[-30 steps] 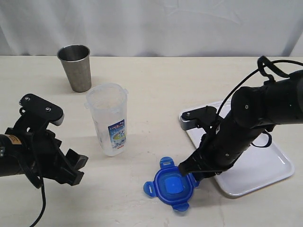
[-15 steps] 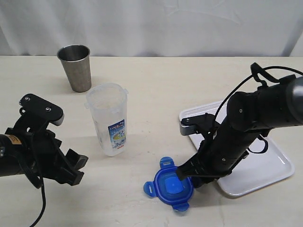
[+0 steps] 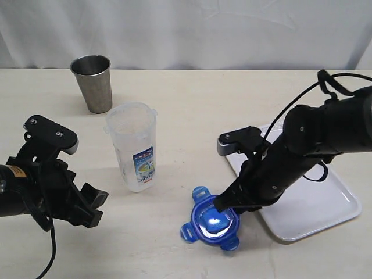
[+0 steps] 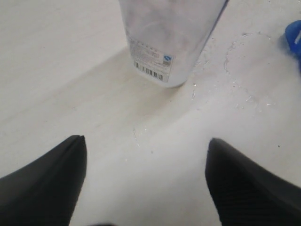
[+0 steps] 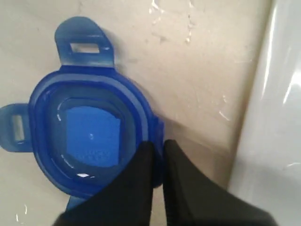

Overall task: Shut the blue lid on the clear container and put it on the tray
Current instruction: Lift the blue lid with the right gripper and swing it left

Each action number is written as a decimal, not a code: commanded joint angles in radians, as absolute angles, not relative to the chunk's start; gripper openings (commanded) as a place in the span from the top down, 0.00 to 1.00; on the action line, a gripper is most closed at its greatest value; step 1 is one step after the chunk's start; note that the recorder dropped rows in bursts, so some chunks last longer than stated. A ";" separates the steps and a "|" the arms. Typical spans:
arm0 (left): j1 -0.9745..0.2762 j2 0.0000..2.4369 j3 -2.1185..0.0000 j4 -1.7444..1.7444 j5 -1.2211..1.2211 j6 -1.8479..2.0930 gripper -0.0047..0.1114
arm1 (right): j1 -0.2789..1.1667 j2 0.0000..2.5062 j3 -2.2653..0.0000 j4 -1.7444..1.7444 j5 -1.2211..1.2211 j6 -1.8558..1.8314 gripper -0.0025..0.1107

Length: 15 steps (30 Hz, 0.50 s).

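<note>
Progress is early: right gripper (image 3: 224, 204) pinches the rim of the small blue snap-flap lid (image 3: 213, 223), just left of the white plastic tray (image 3: 325, 212). Tall clear labelled container (image 3: 133, 148) stands uncapped farther left (left gripper (image 3: 87, 208) agape, empty). Capping, traying remain.

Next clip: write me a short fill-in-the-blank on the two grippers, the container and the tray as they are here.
1. The right gripper is ____ on the edge of the lid.
2. The left gripper holds nothing; its fingers stand ____.
3. The container stands ____ on the table, with no lid on it.
4. The tray is ____ in colour.

Missing words: shut; open; upright; white.
</note>
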<state>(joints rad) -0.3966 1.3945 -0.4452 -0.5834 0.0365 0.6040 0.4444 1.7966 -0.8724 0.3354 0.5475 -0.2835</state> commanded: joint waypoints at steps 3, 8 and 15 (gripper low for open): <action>-0.394 1.388 -0.442 -0.587 0.023 0.599 0.38 | 0.445 1.640 -0.883 0.286 0.512 -0.300 0.94; -0.394 1.388 -0.442 -0.583 0.023 0.601 0.38 | 0.445 1.537 -0.978 0.143 0.557 -0.179 0.94; -0.394 1.388 -0.442 -0.550 0.016 0.608 0.38 | 0.460 1.505 -1.194 -0.051 0.654 -0.041 0.94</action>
